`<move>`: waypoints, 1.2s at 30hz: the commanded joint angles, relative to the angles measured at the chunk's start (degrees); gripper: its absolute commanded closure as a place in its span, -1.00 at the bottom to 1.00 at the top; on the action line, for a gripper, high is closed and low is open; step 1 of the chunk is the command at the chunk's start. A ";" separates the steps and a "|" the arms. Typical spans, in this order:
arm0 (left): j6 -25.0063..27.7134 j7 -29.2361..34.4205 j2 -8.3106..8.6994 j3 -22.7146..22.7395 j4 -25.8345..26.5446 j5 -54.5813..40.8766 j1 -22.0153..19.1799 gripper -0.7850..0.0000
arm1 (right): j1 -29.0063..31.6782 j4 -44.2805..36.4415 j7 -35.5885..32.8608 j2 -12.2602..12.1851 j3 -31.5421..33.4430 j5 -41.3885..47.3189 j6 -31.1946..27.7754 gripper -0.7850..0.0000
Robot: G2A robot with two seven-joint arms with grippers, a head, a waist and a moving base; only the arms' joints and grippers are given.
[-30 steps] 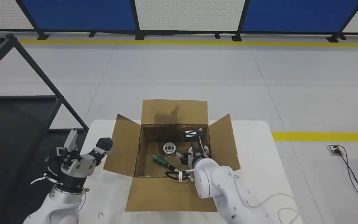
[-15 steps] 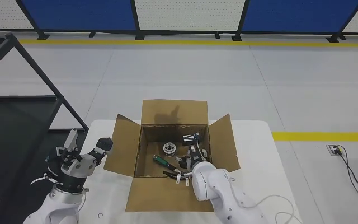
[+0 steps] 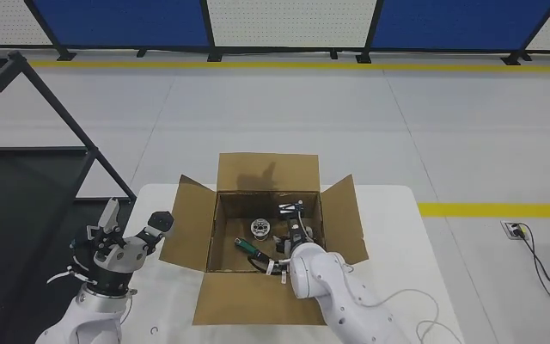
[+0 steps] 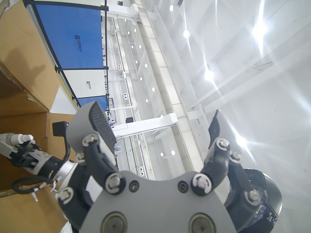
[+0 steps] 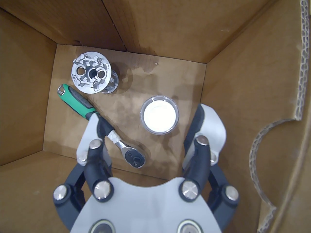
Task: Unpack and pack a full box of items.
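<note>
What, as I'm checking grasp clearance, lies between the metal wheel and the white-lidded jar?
Nothing: the right wrist view shows bare, stained box floor between the metal wheel and the jar; the ratchet lies off that line.

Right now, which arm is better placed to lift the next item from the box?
Right, I'd say. The right gripper, open, hangs over the open box, above the ratchet and white jar. The left gripper is outside, beside a flap, aimed upward.
</note>
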State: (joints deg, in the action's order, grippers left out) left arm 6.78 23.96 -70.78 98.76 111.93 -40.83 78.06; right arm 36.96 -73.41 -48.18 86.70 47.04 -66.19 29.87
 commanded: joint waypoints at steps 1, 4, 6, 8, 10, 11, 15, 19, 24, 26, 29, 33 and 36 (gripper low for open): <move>0.00 0.00 0.00 0.00 0.00 0.00 0.00 -1.00 | -0.25 0.70 -0.18 0.24 -0.05 -0.36 0.14 0.29; 0.00 0.00 0.00 0.00 0.00 0.00 0.00 -1.00 | -0.42 1.31 -0.06 0.63 -0.35 -1.70 1.16 0.81; 0.00 0.00 0.00 0.00 0.00 0.00 0.00 -1.00 | -0.01 0.22 0.70 0.83 -0.36 -2.35 1.60 1.00; 0.00 0.00 0.00 0.00 0.00 0.00 0.00 -1.00 | 0.84 -1.72 1.51 0.83 0.07 -3.24 2.04 1.00; 0.00 0.00 0.00 0.00 0.00 0.00 0.00 -1.00 | 2.20 -4.84 2.13 0.66 0.78 -4.36 2.19 1.00; 0.00 0.00 0.00 0.00 0.00 0.00 0.00 -1.00 | 3.17 -7.14 2.50 0.50 1.34 -4.62 1.84 1.00; 0.00 0.00 0.00 0.00 0.00 0.00 0.00 -1.00 | 8.95 -19.03 4.09 -0.68 4.84 -6.38 -1.01 1.00; 0.00 0.00 0.00 0.00 0.00 0.00 0.00 -1.00 | 15.92 -32.08 6.32 -1.87 8.64 -9.74 -2.35 1.00; 0.00 0.00 0.00 0.00 0.00 0.00 0.00 -1.00 | 22.08 -44.14 9.88 -2.42 10.74 -11.44 -4.23 1.00; 0.00 0.00 0.00 0.00 0.00 0.00 0.00 -1.00 | 23.95 -47.55 12.52 -2.45 11.85 -10.91 -4.00 1.00; 0.00 0.00 0.00 0.00 0.00 0.00 0.00 -1.00 | 25.84 -49.22 13.63 -2.45 12.79 -11.27 -2.90 1.00; 0.00 0.00 0.00 0.00 0.00 0.00 0.00 -1.00 | 25.84 -49.22 13.63 -2.45 12.79 -11.27 -2.90 1.00; 0.00 0.00 0.00 0.00 0.00 0.00 0.00 -1.00 | 25.84 -49.22 13.63 -2.45 12.79 -11.27 -2.90 1.00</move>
State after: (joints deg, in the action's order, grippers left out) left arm 6.78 23.96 -70.78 98.76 111.93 -40.83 78.06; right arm 62.80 -122.62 -34.56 84.24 59.82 -77.46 26.97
